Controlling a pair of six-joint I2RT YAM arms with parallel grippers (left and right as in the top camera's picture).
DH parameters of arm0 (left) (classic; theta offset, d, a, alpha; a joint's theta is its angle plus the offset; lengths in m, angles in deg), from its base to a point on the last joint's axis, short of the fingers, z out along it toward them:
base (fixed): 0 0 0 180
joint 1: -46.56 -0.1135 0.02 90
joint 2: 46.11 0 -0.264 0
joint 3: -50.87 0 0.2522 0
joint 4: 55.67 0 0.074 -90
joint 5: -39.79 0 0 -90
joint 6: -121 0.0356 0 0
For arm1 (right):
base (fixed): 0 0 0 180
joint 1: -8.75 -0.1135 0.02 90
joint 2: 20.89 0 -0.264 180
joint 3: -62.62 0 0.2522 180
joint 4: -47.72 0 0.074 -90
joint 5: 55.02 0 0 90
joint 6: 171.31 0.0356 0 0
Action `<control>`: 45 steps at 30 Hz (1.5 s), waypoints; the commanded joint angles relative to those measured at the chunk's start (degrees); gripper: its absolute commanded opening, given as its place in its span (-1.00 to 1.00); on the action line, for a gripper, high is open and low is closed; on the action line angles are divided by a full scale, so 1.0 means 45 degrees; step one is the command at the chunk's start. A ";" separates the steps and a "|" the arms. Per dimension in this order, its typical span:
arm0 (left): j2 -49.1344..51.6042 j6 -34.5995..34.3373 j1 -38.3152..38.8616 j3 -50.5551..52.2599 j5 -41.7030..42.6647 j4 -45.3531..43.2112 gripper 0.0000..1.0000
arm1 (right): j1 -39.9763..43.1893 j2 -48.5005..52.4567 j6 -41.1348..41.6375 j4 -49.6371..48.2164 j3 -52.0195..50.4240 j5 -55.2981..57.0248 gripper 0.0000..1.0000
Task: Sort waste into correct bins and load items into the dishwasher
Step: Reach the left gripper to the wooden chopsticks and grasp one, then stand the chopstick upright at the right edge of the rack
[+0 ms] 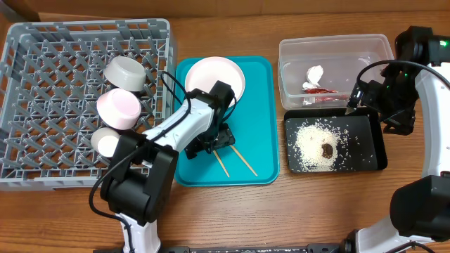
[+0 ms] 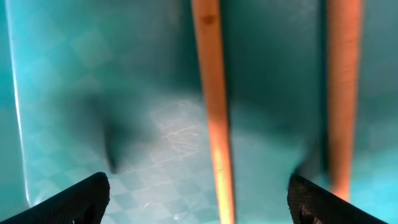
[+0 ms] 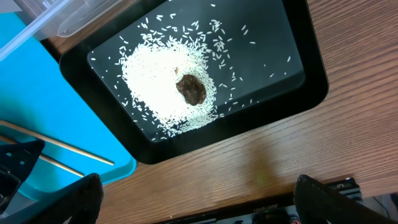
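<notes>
Two chopsticks (image 1: 245, 163) lie on the near part of the teal serving tray (image 1: 260, 112) in the overhead view, partly under the left gripper (image 1: 211, 139). The plate (image 1: 214, 77) sits at that tray's far end. The grey-green bowl (image 1: 125, 70), pink bowl (image 1: 118, 109) and cup (image 1: 107, 142) are in the dish rack (image 1: 42, 84). The wrapper (image 1: 316, 81) is in the clear tub (image 1: 365, 49), the rice (image 1: 313, 144) in the black tray (image 1: 376, 158).

From the left wrist, the claw gapes wide and empty, with only one stick between its fingertips (image 2: 74, 199) and the other by the right finger. Closing may pinch only one, or roll them across the slick tray.

From the right wrist, the right gripper (image 3: 205, 205) also stands wide and empty, above the bare table by the black tray. Only this view shows the brown lump (image 3: 191, 90) sharply, and only the wrist views show how far each claw is open.
</notes>
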 commanded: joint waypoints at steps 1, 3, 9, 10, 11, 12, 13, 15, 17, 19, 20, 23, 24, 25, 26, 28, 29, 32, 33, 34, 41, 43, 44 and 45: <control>0.0316 0.0121 0.0019 0.0651 -0.0117 -0.0049 0.81 | 0.0053 -0.0398 0.0005 -0.0015 0.0325 0.0078 1.00; 0.0316 0.0126 0.0010 0.0651 -0.0112 -0.0039 0.61 | 0.0053 -0.0398 0.0005 -0.0015 0.0325 0.0073 1.00; 0.0316 0.0160 0.0015 0.0651 -0.0112 0.0117 -0.22 | 0.0053 -0.0398 0.0005 -0.0010 0.0325 0.0073 1.00; 0.0316 0.0170 0.0010 0.0651 -0.0112 0.0121 -0.36 | 0.0053 -0.0398 0.0005 -0.0010 0.0325 0.0073 1.00; 0.0316 0.0170 0.0015 0.0651 -0.0112 0.0146 -0.46 | 0.0053 -0.0398 0.0005 -0.0010 0.0325 0.0073 1.00; 0.0316 0.0170 0.0015 0.0651 -0.0112 0.0160 -0.56 | 0.0053 -0.0398 0.0005 -0.0010 0.0325 0.0073 1.00; 0.0316 0.0165 0.0015 0.0651 -0.0102 0.0151 -0.64 | 0.0053 -0.0398 0.0005 -0.0010 0.0325 0.0073 0.99; 0.0316 0.0170 0.0015 0.0651 -0.0073 0.0185 -0.74 | 0.0053 -0.0398 0.0005 -0.0010 0.0325 0.0073 1.00; 0.0311 0.0170 0.0010 0.0646 -0.0039 0.0253 -0.79 | 0.0053 -0.0398 0.0005 -0.0010 0.0325 0.0073 1.00; 0.0311 0.0170 0.0010 0.0646 -0.0019 0.0301 -0.92 | 0.0053 -0.0398 0.0010 -0.0010 0.0325 0.0073 1.00; 0.0296 0.0175 0.0000 0.0646 0.0063 0.0311 -0.92 | 0.0053 -0.0398 0.0005 -0.0010 0.0325 0.0073 1.00; 0.0257 0.0287 -0.0097 0.0471 0.0136 0.0413 -0.91 | 0.0053 -0.0398 0.0005 -0.0010 0.0325 0.0073 1.00; 0.0204 0.0389 -0.0146 0.0384 0.0155 0.0442 -0.92 | 0.0053 -0.0398 0.0005 -0.0010 0.0325 0.0073 1.00; 0.0102 0.0573 -0.0199 0.0277 0.0180 0.0457 -0.92 | 0.0053 -0.0398 0.0005 -0.0010 0.0325 0.0073 1.00; -0.0005 0.0699 -0.0262 0.0180 0.0209 0.0500 -0.92 | 0.0053 -0.0398 0.0005 -0.0010 0.0325 0.0073 1.00; -0.0379 0.0918 -0.0461 -0.0087 0.0180 0.0758 -0.92 | 0.0053 -0.0398 0.0005 -0.0010 0.0325 0.0073 1.00; -0.0607 0.1073 -0.0578 -0.0223 0.0131 0.0903 -0.92 | 0.0053 -0.0398 0.0005 -0.0010 0.0325 0.0073 1.00; -0.1598 0.2040 -0.0967 -0.0656 0.0136 0.1175 -0.92 | 0.0053 -0.0398 0.0005 -0.0010 0.0325 0.0073 1.00; -0.2001 0.2511 -0.1103 -0.0797 0.0146 0.1229 -0.92 | 0.0053 -0.0398 0.0005 -0.0010 0.0325 0.0073 1.00; -0.2361 0.3016 -0.1219 -0.0933 0.0151 0.1311 -0.92 | 0.0053 -0.0398 0.0005 -0.0010 0.0325 0.0078 1.00; -0.4226 0.6999 -0.2375 -0.1870 -0.0034 0.2356 -0.92 | 0.0053 -0.0398 0.0005 -0.0010 0.0325 0.0073 1.00; -0.4571 0.7427 -0.2948 -0.1894 -0.0219 0.2395 -0.92 | 0.0053 -0.0398 0.0005 -0.0010 0.0325 0.0073 1.00; -0.4673 0.7650 -0.3230 -0.1894 -0.0287 0.2365 -0.92 | 0.0053 -0.0398 0.0005 -0.0010 0.0325 0.0073 1.00; -0.4726 0.7970 -0.3521 -0.1894 -0.0291 0.2317 -0.92 | 0.0053 -0.0398 0.0005 -0.0010 0.0325 0.0073 1.00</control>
